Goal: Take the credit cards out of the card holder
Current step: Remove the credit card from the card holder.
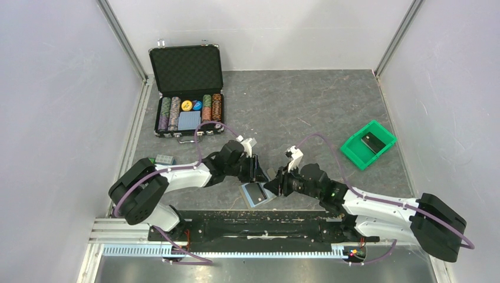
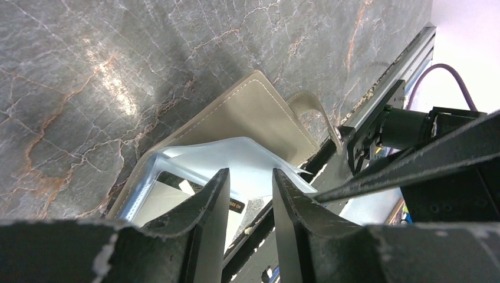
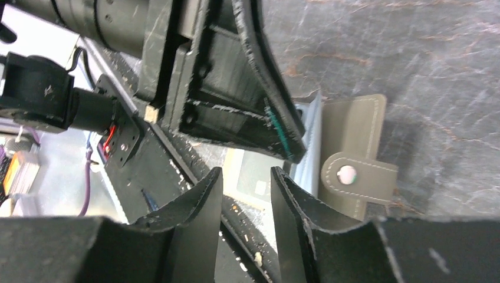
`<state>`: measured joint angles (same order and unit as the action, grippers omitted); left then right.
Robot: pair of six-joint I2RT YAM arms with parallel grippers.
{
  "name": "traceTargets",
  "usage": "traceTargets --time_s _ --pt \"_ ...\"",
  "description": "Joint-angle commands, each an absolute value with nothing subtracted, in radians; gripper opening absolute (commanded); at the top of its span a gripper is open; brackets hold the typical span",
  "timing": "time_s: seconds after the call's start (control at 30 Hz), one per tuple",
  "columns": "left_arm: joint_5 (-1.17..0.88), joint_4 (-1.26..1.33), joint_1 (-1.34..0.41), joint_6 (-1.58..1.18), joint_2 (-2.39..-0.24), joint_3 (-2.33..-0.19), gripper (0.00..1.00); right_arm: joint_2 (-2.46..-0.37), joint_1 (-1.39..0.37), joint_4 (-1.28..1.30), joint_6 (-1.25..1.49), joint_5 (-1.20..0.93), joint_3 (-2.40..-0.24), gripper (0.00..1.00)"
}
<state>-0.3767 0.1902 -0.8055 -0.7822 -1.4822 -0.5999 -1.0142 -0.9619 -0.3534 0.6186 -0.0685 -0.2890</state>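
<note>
The tan card holder (image 1: 257, 193) lies spread open at the table's near edge, its pale-blue inner side up. From the left wrist it shows as a tan flap (image 2: 253, 115) with a raised pale-blue panel (image 2: 247, 162). One of the credit cards (image 3: 259, 177) lies flat in it, a small chip showing. My left gripper (image 1: 257, 171) (image 2: 250, 172) is open, its tips down at the blue panel. Just right of the holder, my right gripper (image 1: 276, 184) (image 3: 246, 171) is open and empty. The snap strap (image 3: 354, 177) lies beside it.
An open black chip case (image 1: 187, 94) stands at the back left. A green bin (image 1: 368, 144) with a dark item sits at the right. A small green-blue object (image 1: 164, 160) lies by the left arm. The black base rail (image 1: 253, 221) runs just below the holder.
</note>
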Motion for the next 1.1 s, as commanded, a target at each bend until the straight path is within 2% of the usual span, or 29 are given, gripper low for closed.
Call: traceTargets --time_s 0.0,0.2,0.47,0.73,0.87,1.07 --pt "-0.389 0.221 -0.811 -0.805 -1.496 -0.630 0.40 -1.032 -0.992 -0.404 0.592 -0.131 -0.328 0.37" --pt "-0.265 0.119 -0.811 -0.833 -1.422 -0.627 0.42 -1.098 -1.005 -0.404 0.588 -0.101 -0.327 0.34" --pt "-0.066 -0.165 -0.810 -0.850 -1.229 -0.638 0.43 -1.200 -0.995 -0.374 0.538 -0.036 -0.338 0.31" --pt "-0.146 -0.097 -0.811 -0.878 -1.156 -0.505 0.38 -1.263 -0.964 -0.519 0.624 -0.134 -0.291 0.26" --pt "-0.184 -0.054 -0.811 -0.874 -1.173 -0.471 0.33 -1.291 -0.945 -0.573 0.657 -0.169 -0.267 0.25" --pt "-0.217 -0.004 -0.812 -0.865 -1.205 -0.440 0.31 -1.318 -0.933 -0.594 0.677 -0.178 -0.256 0.25"
